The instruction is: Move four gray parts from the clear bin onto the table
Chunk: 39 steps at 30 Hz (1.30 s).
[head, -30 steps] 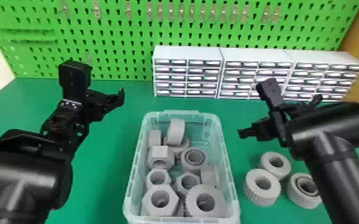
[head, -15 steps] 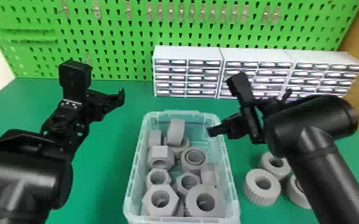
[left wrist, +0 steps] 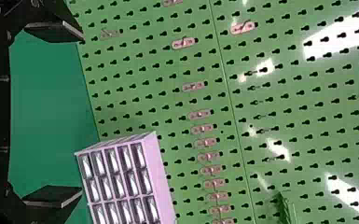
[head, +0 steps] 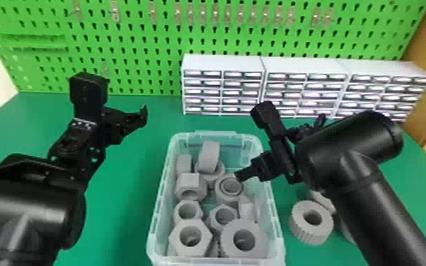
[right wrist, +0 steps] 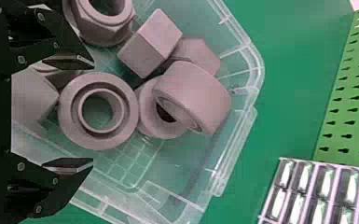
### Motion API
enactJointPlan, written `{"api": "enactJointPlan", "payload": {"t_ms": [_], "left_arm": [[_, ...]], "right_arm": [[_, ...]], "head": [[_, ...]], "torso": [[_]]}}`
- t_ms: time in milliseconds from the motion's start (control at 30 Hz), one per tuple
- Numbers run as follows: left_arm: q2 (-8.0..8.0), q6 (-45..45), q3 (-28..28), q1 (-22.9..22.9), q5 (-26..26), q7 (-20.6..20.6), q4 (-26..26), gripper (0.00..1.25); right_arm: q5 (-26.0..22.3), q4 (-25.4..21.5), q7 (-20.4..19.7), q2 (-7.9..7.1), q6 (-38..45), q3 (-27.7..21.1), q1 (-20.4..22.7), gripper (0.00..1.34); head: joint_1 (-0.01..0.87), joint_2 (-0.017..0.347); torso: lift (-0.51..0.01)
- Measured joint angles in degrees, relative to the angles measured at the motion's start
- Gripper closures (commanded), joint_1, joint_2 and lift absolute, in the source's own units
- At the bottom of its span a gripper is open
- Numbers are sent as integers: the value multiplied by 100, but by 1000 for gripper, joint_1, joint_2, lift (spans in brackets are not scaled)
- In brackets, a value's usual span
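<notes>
I operate the right claw [head: 268, 165], released (fingers parted), above the clear bin [head: 276, 230] containing gray hex nuts [head: 201, 244] and rings [head: 220, 188]. A ribbed gray ring [head: 299, 224] rests beside it on the surface [head: 124, 219]. The left claw [head: 118, 123] is parked, released.

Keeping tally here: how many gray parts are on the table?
3, right of the bin: a ridged part, a part just behind it, and a part mostly covered by the right arm, which may hide more.

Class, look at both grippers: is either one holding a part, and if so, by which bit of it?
Nothing is held: the left gripper and right gripper are both open, the right one above the clear bin.
</notes>
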Motion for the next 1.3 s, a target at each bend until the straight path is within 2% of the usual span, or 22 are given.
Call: {"api": "enactJointPlan", "payload": {"t_ms": [1000,1300], "left_arm": [[3,17,-26,-30,0,-9,0,124],[9,16,-46,-57,-19,-9,1,124]], "right_arm": [[20,28,-32,-2,20,-25,-1,516],[-469,278,-37,-23,-559,-81,17,516]], "head": [[686,26],[686,26]], "torso": [[-50],[-50]]}}
